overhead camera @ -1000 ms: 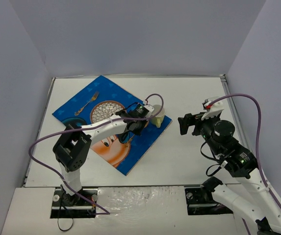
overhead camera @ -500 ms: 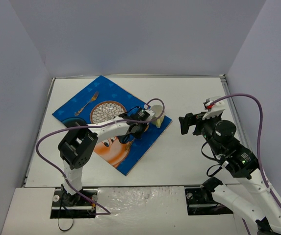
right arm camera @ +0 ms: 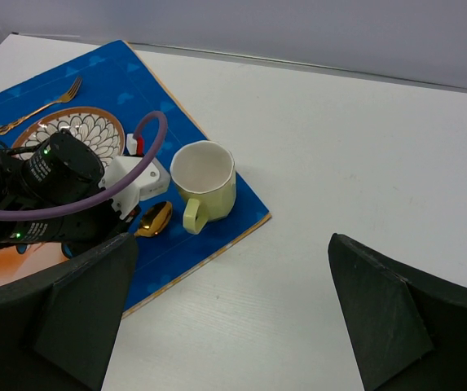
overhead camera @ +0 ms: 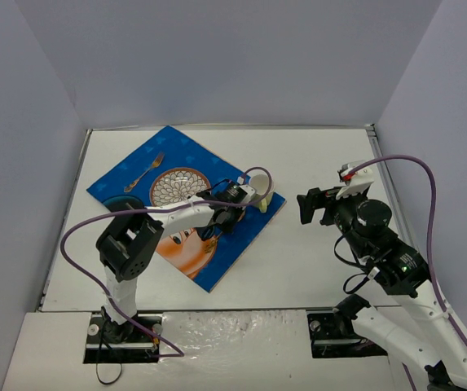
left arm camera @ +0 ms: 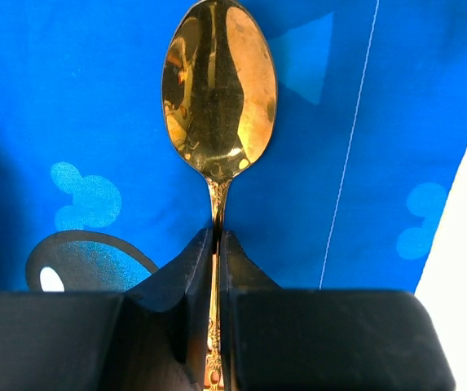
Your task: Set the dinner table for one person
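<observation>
The white table (overhead camera: 323, 155) carries a blue placemat (overhead camera: 176, 151) lying askew on its left half. The right hand (right arm camera: 231, 240) hovers over bare table to the right of the mat, fingers spread wide and holding nothing. On the mat sit a patterned plate (overhead camera: 180, 185), a yellow cup (right arm camera: 204, 183) near the right corner and a gold fork (overhead camera: 144, 170), while the left hand (left arm camera: 217, 240), low between plate and cup, is clamped on the handle of a gold spoon (left arm camera: 218, 90) whose bowl faces up just beside the cup's handle.

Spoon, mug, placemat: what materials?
Spoon: polished gold-tone metal, with mirror reflections in the bowl.
Mug: likely glazed ceramic, pale yellow, with a smooth thick rim.
Placemat: thin flat printed blue sheet. Plastic or fabric, cannot tell.
</observation>
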Tool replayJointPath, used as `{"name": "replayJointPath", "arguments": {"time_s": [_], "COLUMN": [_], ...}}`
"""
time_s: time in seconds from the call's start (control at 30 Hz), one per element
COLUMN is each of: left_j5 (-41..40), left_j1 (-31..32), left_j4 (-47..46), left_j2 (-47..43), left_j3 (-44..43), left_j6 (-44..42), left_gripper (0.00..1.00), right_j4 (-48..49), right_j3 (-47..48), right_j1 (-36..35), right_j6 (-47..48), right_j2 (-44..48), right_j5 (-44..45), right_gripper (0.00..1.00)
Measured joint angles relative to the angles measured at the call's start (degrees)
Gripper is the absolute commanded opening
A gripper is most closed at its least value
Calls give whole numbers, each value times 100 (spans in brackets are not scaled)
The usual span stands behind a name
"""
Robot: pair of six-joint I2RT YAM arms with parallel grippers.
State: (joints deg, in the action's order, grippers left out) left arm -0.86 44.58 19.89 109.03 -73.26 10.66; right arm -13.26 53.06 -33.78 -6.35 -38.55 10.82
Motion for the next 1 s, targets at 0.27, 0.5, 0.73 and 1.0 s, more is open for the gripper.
{"name": "replayJointPath", "arguments": {"time_s": [0.27,0.5,0.73,1.0], "left_j5": [-40,-229,-936,-2595], "left_j1": [-3,-7,-149,-488], "left_j4": [-26,245,671,1528], "left_j2": [-29,-736,-2290,-4868], "left_j3": [19,11,-364,-130], "left_j6": [86,187,285,403], "left_gripper": [40,50,66,91], "right_j4": [-30,-67,-151,-191], "right_j3": [25,271,585,762], "right_j1": [-1,0,-1,-1], "right_j6": [1,46,284,624], "right_j2": [-4,8,194,932], "right_j5": [16,221,826,2023], "right_gripper": [100,100,100,100]}}
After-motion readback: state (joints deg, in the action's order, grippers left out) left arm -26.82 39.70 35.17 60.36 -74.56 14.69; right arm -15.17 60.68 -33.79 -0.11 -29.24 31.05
